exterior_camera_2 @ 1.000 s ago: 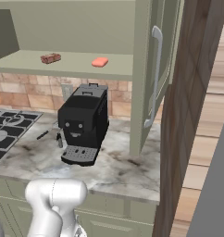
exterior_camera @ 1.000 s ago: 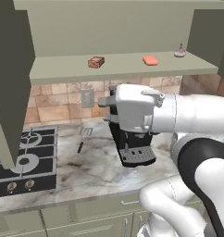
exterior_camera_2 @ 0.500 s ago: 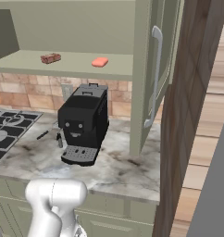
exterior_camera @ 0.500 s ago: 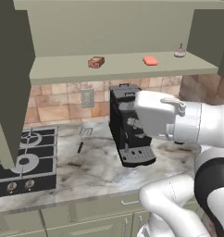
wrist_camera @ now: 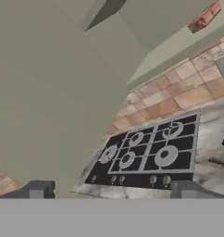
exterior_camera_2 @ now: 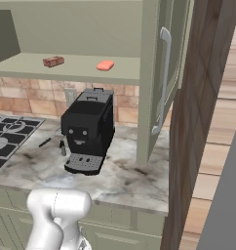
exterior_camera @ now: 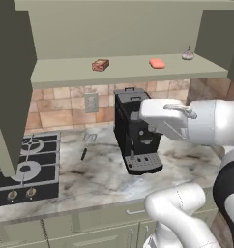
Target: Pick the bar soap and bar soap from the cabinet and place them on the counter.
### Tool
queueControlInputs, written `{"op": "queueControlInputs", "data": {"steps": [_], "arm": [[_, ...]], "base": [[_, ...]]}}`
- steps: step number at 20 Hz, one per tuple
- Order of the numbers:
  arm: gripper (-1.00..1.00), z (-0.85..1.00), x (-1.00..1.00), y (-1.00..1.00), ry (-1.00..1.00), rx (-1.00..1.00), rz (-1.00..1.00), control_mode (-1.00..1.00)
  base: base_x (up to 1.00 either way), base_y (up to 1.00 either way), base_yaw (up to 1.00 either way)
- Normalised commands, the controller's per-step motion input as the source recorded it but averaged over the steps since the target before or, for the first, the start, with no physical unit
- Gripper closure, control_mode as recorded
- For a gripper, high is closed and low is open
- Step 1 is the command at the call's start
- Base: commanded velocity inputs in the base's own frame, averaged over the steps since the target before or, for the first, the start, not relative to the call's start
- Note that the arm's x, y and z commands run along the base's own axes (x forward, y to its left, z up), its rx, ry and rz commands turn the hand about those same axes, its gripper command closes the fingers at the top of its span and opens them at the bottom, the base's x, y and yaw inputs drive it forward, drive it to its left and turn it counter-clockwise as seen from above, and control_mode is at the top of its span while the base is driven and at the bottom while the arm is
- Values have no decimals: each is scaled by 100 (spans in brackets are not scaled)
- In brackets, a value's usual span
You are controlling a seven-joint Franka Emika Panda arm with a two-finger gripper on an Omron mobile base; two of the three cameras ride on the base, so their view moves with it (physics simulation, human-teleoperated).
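Observation:
Two bar soaps lie on the shelf of the open sage-green cabinet. The boxy orange-brown bar soap is to the left, and the rounded coral-red bar soap is to its right. My gripper is open and holds nothing. It looks toward the hob, with the orange-brown bar soap far off at the upper right. The white hand hangs in front of the coffee machine, well below the shelf. The marbled counter runs beneath.
A black coffee machine stands on the counter under the shelf. The black gas hob is at the left. A small knob-topped item sits at the shelf's right end. The cabinet doors hang open on both sides.
The white hand has swung to the right in front of the coffee machine and turned. Both soaps lie where they were. The jaws remain open.

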Motion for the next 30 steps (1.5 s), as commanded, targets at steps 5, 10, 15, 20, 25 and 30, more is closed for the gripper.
{"op": "queueControlInputs", "data": {"steps": [5, 10, 15, 20, 25, 30], "arm": [[-100, 0, 0, -16, 2, -32, -7, -100], [-100, 0, 0, -11, -1, -27, -4, -100], [-100, -1, -2, -1, -36, -24, 0, -100], [-100, 2, 0, -18, -28, -19, -7, -100], [-100, 18, -5, -42, 1, 1, -17, -100], [-100, 16, 0, -42, 6, 14, -17, -100]], "base": [[0, 0, 0], [0, 0, 0], [0, 0, 0], [0, 0, 0], [0, 0, 0], [0, 0, 0]]}}
